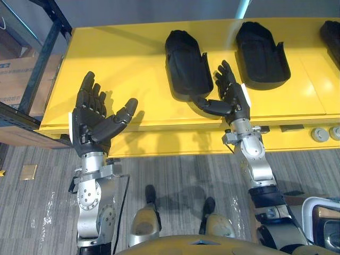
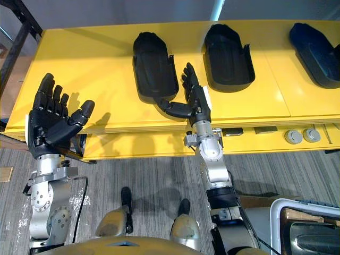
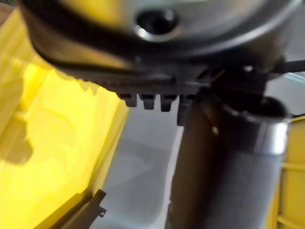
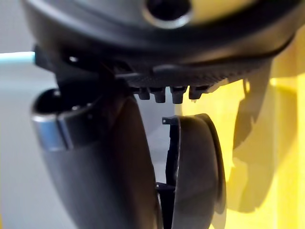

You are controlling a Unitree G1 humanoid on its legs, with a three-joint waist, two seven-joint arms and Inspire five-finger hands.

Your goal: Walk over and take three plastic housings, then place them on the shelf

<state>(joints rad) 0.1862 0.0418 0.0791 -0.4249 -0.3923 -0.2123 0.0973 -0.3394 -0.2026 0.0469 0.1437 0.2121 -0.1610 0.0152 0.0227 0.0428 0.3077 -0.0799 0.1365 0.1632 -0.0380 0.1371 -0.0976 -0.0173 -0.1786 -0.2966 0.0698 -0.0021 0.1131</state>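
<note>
step in hand, as i judge it: first pickup, with all three housings lying on the tabletop [image 1: 127, 58].

procedure, left to right:
- bring the left hand [image 1: 93, 119] inward across the tabletop to the left flank of the left housing [image 1: 186, 61].
- set the right hand [image 1: 234, 98] against the right flank, thumb under the near end.
- close both sides evenly. the shell looks smooth and probably light, so i would squeeze gently to stop it skidding away, then lift it level.

pose, left to right:
- left hand hovers palm inward over the front left edge of the tabletop, fingers spread wide and holding nothing, well apart from every housing.
- right hand stands on edge between the left housing and the middle housing [image 1: 261, 48]. its fingers are straight and open, and it holds nothing. its thumb stretches toward the near end of the left housing; i cannot confirm contact.
- right housing [image 2: 316, 48] lies at the far right, untouched.
</note>
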